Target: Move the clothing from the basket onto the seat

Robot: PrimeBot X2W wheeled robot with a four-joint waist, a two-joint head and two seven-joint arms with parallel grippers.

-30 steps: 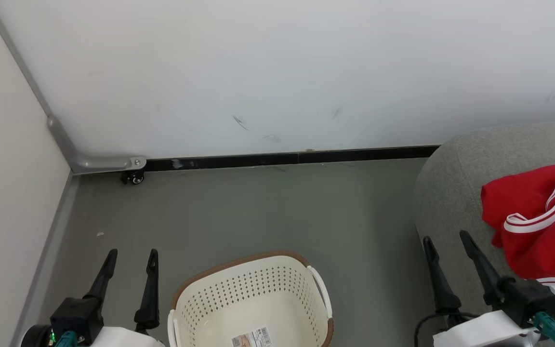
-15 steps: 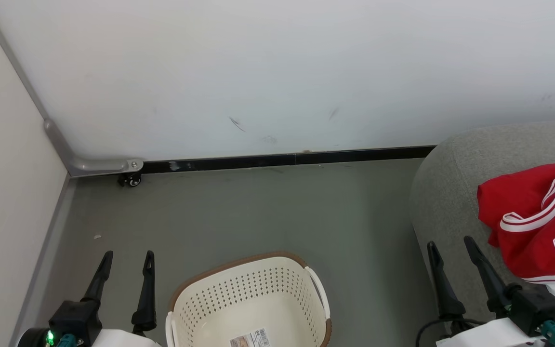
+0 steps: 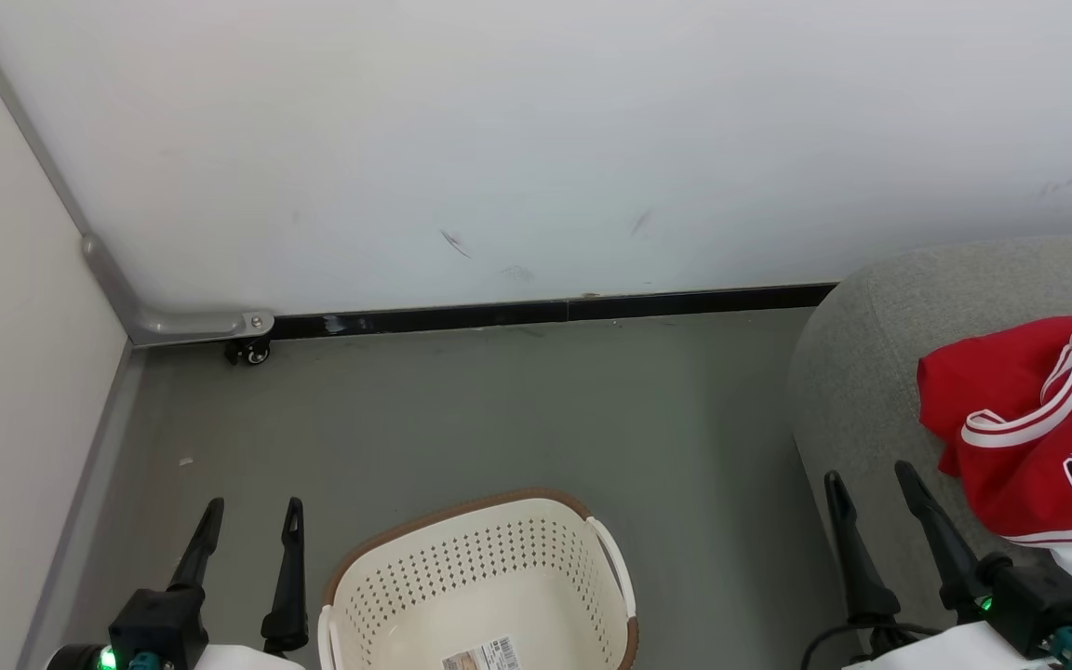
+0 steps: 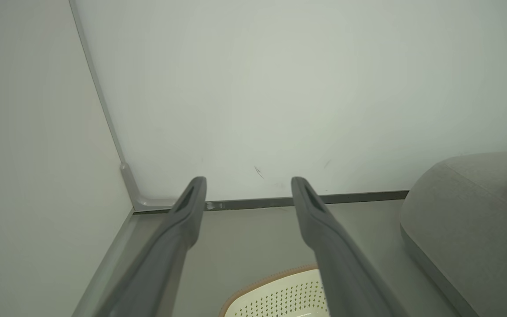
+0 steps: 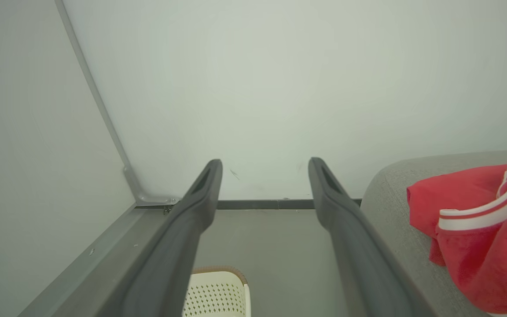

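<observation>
The red clothing (image 3: 1034, 437) with white striped trim and black lettering lies bunched on the grey seat (image 3: 862, 372) at the right; it also shows in the right wrist view (image 5: 478, 233). The cream basket (image 3: 480, 586) with a brown rim stands on the floor at bottom centre, holding just a barcode sticker (image 3: 489, 654). My left gripper (image 3: 252, 507) stands open to the left of the basket, nothing between its fingers. My right gripper (image 3: 869, 476) stands open over the seat's near edge, left of the clothing and apart from it.
A white wall with a black skirting (image 3: 545, 310) closes the far side. A second panel on the left meets it at a grey corner bracket with a small caster (image 3: 247, 349). Grey floor (image 3: 462, 409) stretches between wall, basket and seat.
The head view has shifted slightly, so basket, seat and clothing sit a little lower and leftward in the picture. Both grippers stay open and show a little lower.
</observation>
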